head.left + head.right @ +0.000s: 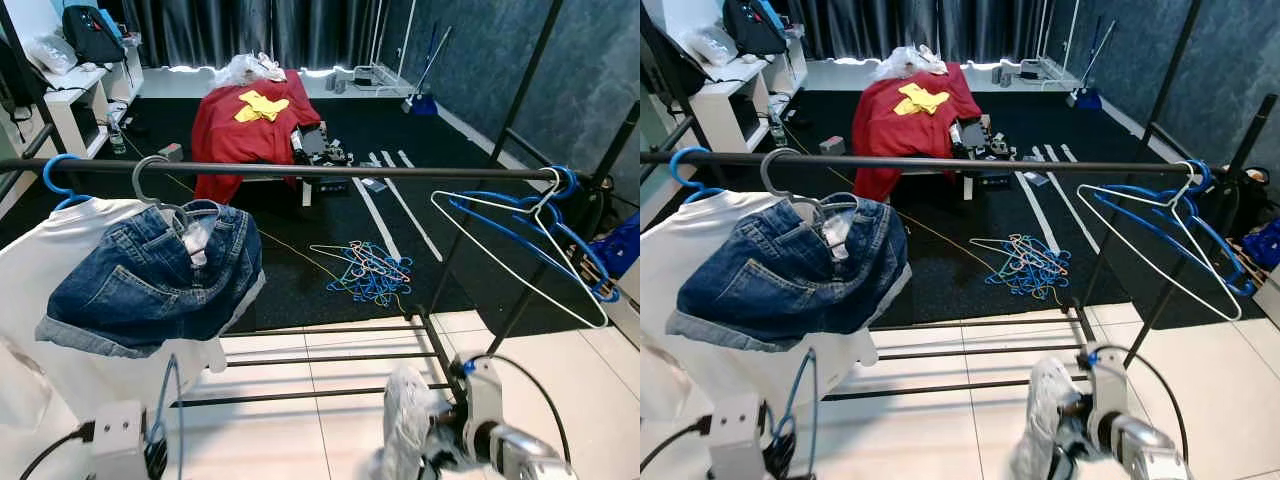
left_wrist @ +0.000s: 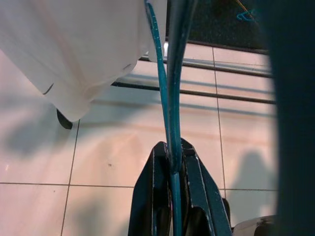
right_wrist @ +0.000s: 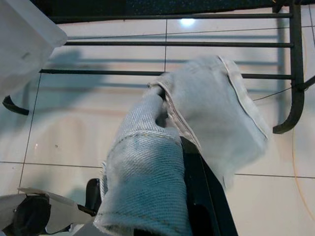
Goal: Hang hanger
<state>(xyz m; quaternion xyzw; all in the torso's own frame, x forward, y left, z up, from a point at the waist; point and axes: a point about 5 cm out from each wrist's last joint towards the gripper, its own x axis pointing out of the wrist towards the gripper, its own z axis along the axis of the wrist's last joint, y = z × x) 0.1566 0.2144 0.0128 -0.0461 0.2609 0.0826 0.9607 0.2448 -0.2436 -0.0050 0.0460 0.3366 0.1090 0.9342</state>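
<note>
A blue wire hanger (image 2: 163,93) runs up from between the fingers of my left gripper (image 2: 172,158), which is shut on it low in front of the rack; its loop (image 1: 165,400) rises beside my left wrist. My right gripper (image 3: 171,143) is shut on a pale denim garment (image 3: 206,113) that drapes over the fingers and hides one of them; it hangs low at the bottom right (image 1: 408,420). The black rail (image 1: 320,170) crosses above both. On it hang a white shirt (image 1: 60,300) on a blue hanger, dark denim shorts (image 1: 150,275) on a grey hanger, and empty blue and white hangers (image 1: 530,235) at its right end.
The rack's lower bars (image 1: 330,355) cross the white tiles just ahead. A pile of loose hangers (image 1: 370,270) lies on the black carpet behind. Farther back stand a red-draped table (image 1: 250,125) and a white shelf (image 1: 80,100) at left.
</note>
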